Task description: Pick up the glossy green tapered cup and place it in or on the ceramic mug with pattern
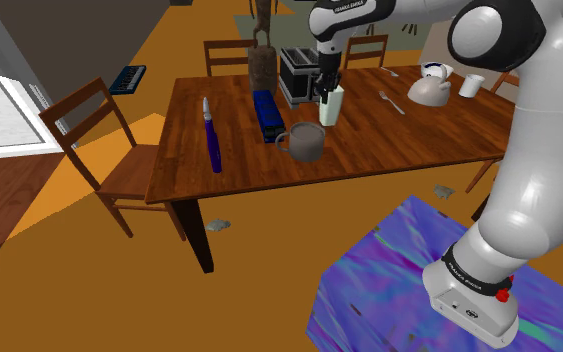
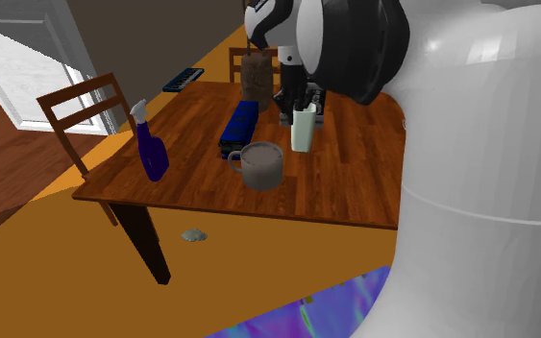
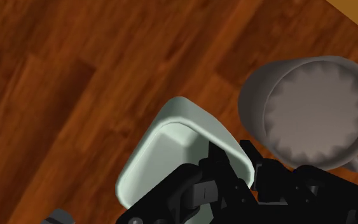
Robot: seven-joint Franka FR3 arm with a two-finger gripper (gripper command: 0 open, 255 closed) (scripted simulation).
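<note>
- Stage of task — grasp of the cup (image 1: 332, 108) judged made; lift, carry and release into the mug (image 1: 307, 143) all left to do.
- Gripper (image 3: 234, 159): narrow, pointing down, clasping the cup's wall on the side facing the mug, apparently one finger inside the rim and one outside.
- Cup's place: upright on the table (image 1: 419, 150), just beside the mug but not touching it, on the side away from the mug's handle; base apparently on the wood, a slight lift impossible to exclude.
- Cup's look: pale green verging on white, glossy, tall and slim, wider at the rim than at the base; rim closer to a rounded square than a circle in the wrist view; hollow, nothing inside.
- Mug: plain grey, squat, wider than the cup, mouth open upward; scalloped edge around the inner floor; nothing inside.
- Remaining move, as a judgement: a short one — up past the mug's rim, across the small gap, then down; narrow base likely to fit the mug's mouth, with some risk of tilting from a hold on one wall alone.
- Also near the mug: blue box (image 1: 266, 115), on the handle side.
</note>
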